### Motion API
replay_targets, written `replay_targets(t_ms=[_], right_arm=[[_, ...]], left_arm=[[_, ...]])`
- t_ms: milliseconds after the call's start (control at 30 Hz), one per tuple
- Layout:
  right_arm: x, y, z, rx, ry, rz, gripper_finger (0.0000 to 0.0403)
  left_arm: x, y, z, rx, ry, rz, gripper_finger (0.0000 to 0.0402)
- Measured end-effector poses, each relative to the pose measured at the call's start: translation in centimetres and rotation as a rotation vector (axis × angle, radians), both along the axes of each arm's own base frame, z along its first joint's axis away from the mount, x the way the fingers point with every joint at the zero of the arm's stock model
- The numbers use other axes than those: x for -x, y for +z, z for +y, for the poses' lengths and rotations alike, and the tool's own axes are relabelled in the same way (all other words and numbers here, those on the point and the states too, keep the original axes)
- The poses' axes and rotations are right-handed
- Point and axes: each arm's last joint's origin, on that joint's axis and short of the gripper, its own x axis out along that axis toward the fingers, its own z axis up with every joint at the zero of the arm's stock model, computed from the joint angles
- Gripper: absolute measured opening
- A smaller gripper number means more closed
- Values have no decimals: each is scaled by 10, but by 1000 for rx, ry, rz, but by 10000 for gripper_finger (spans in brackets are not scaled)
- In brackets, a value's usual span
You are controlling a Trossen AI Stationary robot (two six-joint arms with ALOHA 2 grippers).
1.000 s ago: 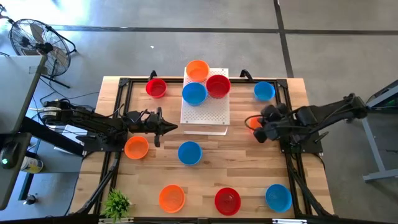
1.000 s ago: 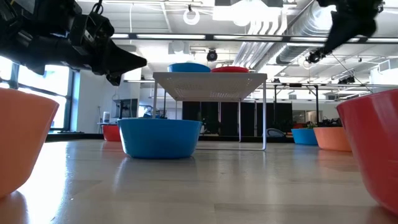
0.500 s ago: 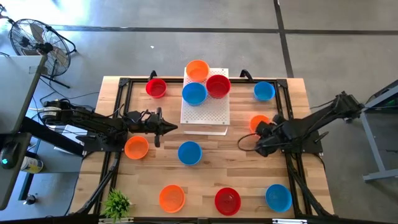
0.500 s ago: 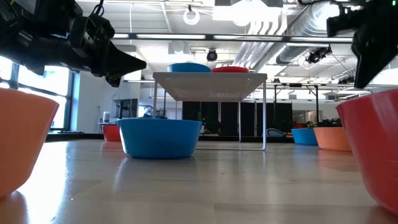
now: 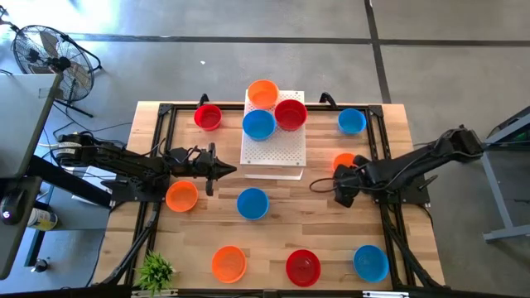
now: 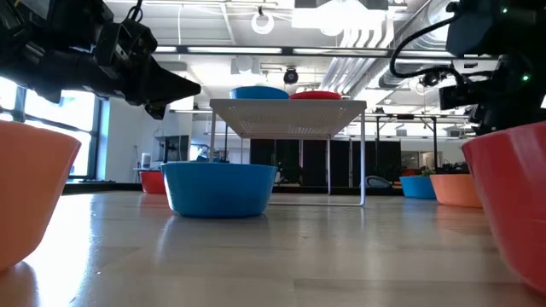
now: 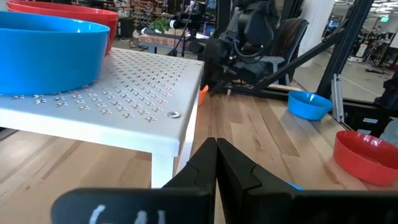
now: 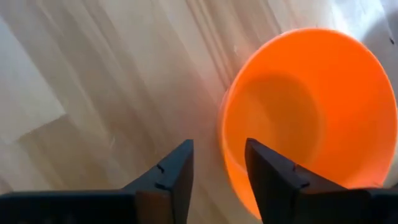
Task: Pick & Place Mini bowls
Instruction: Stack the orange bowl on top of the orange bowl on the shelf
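Note:
Several mini bowls lie about the table. An orange mini bowl (image 8: pixel 305 118) (image 5: pixel 344 159) sits right of the white board (image 5: pixel 273 147). My right gripper (image 8: pixel 219 163) (image 5: pixel 340 175) hangs open over it, pointing down. One finger stands outside the rim (image 8: pixel 222 134) on the side toward the table's near edge and the other over the hollow, with a gap on each side. In the low view its fingers are hidden behind a near red bowl (image 6: pixel 512 200). Orange (image 5: pixel 263 93), red (image 5: pixel 291 113) and blue (image 5: pixel 258 124) bowls rest on the board. My left gripper (image 5: pixel 230 170) (image 7: pixel 216 148) waits shut, left of the board.
Loose bowls: red (image 5: pixel 208 117) far left, blue (image 5: pixel 352 121) far right, orange (image 5: pixel 181 196) and blue (image 5: pixel 252 203) mid-table, orange (image 5: pixel 228 263), red (image 5: pixel 303 266) and blue (image 5: pixel 371 262) along the near edge. A small plant (image 5: pixel 156 271) stands at the near left corner.
My right gripper has come down from high above the orange bowl and shifted a little toward the table's near edge, so the bowl's far part now shows beside it in the high view. The bowls have stayed put.

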Motion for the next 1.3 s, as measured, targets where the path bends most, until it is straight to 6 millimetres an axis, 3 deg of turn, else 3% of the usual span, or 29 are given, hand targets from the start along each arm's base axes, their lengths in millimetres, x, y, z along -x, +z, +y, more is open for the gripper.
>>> replay_targets(t_ms=[333,533,667,867,1067,1300], right_arm=[[1,-13,-13,-10,-37,-11,74],[-3,-13,-14,-28,-22,-42,14],[-8,-5,-13,-58,4,-48,7],[-23,37,-9,-54,49,-67,4],[-35,105,-6,-21,75,-146,3],[-43,185,-11,123,133,-354,2]], left_arm=[[0,0,0,-11,0,2,1],[0,0,0,-10,0,3,1],[0,0,0,-10,0,3,1],[0,0,0,-10,0,3,1],[0,0,0,-10,0,3,1],[0,0,0,-10,-1,3,1]])
